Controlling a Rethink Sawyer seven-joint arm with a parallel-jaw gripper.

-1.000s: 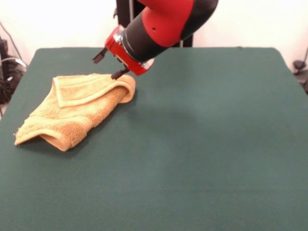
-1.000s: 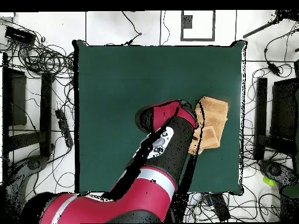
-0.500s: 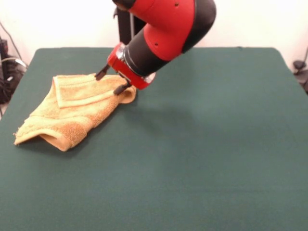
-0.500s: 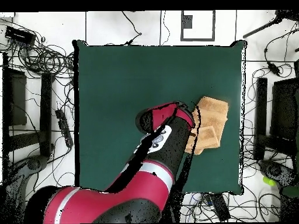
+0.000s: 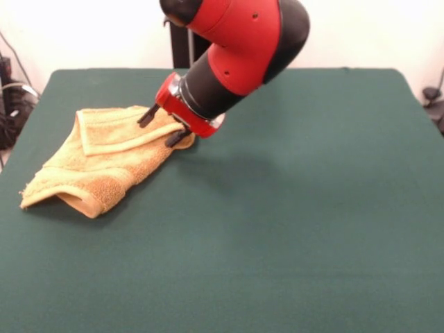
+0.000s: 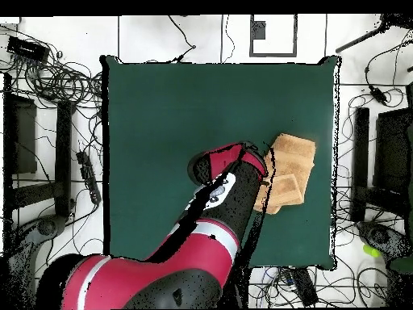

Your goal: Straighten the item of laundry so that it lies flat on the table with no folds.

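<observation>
Arm [image 5: 236, 48] slants down; open end effector [image 5: 161, 127] astride towel [image 5: 104, 156] edge

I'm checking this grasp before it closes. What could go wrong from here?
The open gripper straddles the folded corner of the towel, so it may pinch both layers and drag the fold along instead of opening it. The towel also lies near the table edge, so a sideways pull could slide it off.

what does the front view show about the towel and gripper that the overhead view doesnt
Only the front view shows the gripper's two fingers spread open over the towel's folded corner. Only the overhead view shows the whole table, with the towel near one long edge and cables on the floor around it; the arm hides the fingers. Both show the towel folded, not flat.
</observation>
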